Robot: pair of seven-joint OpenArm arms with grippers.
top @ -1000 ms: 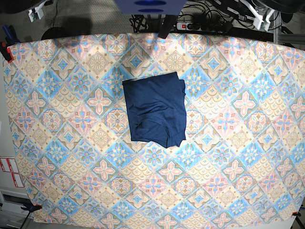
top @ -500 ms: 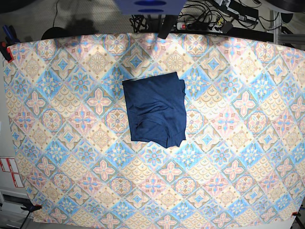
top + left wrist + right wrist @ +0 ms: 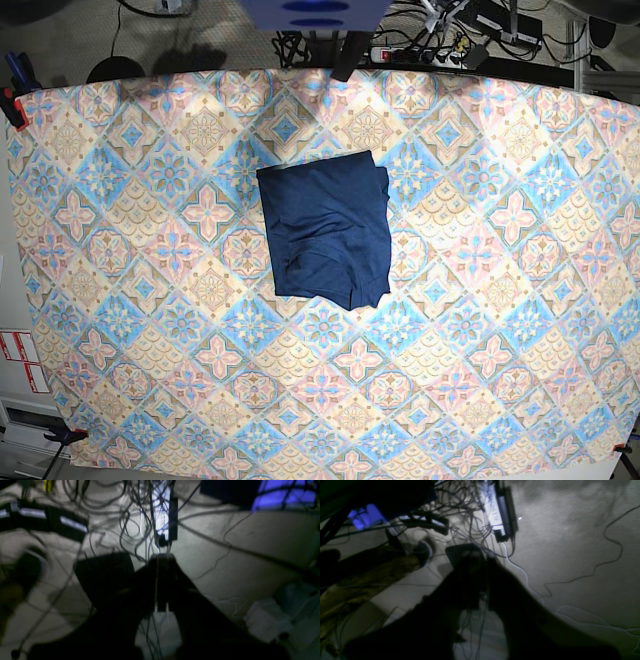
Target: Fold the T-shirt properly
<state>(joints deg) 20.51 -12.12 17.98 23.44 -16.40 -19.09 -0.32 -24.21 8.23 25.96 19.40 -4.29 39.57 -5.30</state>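
The dark navy T-shirt [image 3: 328, 230] lies folded into a compact rectangle a little above the middle of the patterned tablecloth [image 3: 480, 330], with a small uneven flap at its lower right corner. Neither wrist view shows it. Both arms are pulled back behind the table's far edge and point at the floor. My left gripper [image 3: 161, 556] shows as dark fingers pressed together, holding nothing. My right gripper [image 3: 486, 557] is likewise closed and empty. Both wrist views are dim and blurred.
A power strip [image 3: 400, 50] and tangled cables lie on the floor behind the far edge; they also show in the left wrist view [image 3: 163, 517] and the right wrist view [image 3: 500, 515]. A red clamp [image 3: 12, 100] holds the cloth at the far left corner.
Both arms have drawn back from the table's far corners and are nearly out of the base view. The shirt has not moved.
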